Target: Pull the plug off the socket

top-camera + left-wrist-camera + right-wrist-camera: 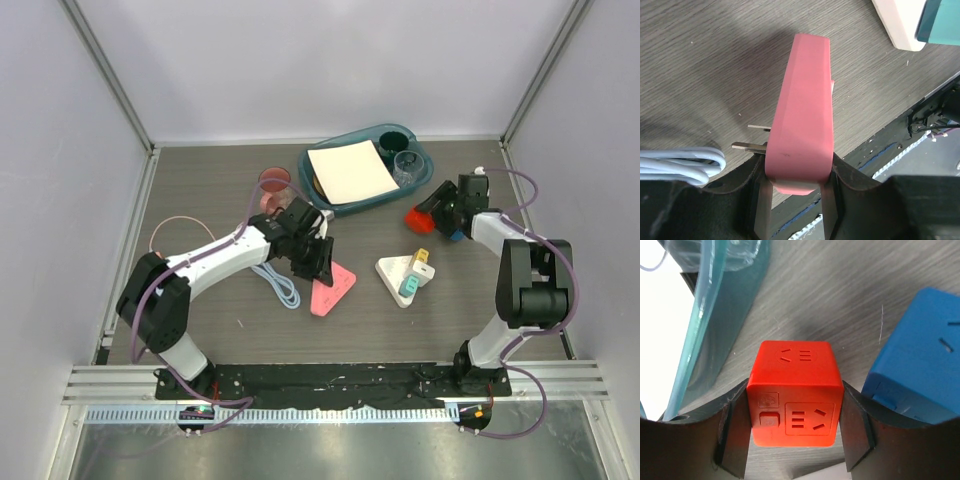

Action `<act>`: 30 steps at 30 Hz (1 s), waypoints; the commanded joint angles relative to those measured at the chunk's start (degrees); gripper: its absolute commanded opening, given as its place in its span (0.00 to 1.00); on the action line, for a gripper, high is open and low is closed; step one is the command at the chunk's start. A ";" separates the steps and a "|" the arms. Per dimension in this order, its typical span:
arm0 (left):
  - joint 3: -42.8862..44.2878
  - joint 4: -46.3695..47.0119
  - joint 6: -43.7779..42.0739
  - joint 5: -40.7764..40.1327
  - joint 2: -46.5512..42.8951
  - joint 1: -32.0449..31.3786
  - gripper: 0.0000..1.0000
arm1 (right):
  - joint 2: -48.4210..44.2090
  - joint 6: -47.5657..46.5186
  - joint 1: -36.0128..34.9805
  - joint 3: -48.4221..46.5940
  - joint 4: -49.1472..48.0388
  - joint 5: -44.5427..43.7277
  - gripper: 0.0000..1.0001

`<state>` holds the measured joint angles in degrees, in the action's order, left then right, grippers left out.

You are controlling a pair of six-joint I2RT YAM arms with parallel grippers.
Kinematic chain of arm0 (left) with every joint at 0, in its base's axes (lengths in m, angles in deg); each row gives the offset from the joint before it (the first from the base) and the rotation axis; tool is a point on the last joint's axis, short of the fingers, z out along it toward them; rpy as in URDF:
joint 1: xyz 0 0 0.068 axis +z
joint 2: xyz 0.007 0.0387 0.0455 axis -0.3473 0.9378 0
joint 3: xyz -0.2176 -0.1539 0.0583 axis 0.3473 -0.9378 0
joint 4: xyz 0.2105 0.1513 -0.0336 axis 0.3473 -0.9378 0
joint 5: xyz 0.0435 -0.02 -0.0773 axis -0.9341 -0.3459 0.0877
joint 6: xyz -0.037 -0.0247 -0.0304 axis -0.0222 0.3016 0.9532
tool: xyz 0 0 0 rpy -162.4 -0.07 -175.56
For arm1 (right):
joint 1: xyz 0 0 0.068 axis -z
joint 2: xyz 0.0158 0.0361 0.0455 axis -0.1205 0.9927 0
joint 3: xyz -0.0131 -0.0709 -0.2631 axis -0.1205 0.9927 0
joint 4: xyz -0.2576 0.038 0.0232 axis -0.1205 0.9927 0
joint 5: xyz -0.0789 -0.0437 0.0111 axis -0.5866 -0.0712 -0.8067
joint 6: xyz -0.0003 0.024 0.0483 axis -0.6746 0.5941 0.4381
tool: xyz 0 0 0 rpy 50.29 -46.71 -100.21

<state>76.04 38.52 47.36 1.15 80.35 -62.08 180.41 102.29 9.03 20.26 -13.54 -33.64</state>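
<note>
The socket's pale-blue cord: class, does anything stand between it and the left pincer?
Only two metal prongs, jutting out beside the pink piece that the left pincer is shut on, lie between them; the cord coils close by on the table.

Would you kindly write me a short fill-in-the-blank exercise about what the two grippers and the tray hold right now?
1. The right gripper grips the red cube; beside it stands a ___.
2. The left gripper grips the pink piece, from which two metal ___ stick out.
3. The white sheet lies in a teal ___.
Missing words: blue cube; prongs; tray.
</note>
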 commanded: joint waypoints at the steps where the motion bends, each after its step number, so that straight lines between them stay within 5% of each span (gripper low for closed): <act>1: 0.74 -0.68 -0.95 -0.10 0.06 0.10 0.41 | -3.68 -0.02 0.09 -0.26 0.04 -0.86 0.64; 8: 0.65 -1.99 -1.47 -2.82 -2.31 0.10 0.71 | -9.39 0.34 0.09 -0.34 3.30 -3.14 0.80; 12: 1.00 -2.53 -2.00 -4.42 -4.32 0.10 0.82 | -14.82 -0.55 0.09 -2.19 10.32 -5.00 0.80; 23: -0.40 -1.38 -2.09 -15.66 -14.34 0.10 0.87 | -29.68 -2.03 -2.10 2.46 23.68 -7.54 0.69; 30: -1.11 -0.68 -1.65 -19.27 -17.51 0.19 0.87 | -36.55 1.64 -14.03 4.40 34.83 -15.26 0.75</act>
<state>75.67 36.51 46.11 -14.54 64.28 -62.08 147.34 101.55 1.16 24.41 13.34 -42.60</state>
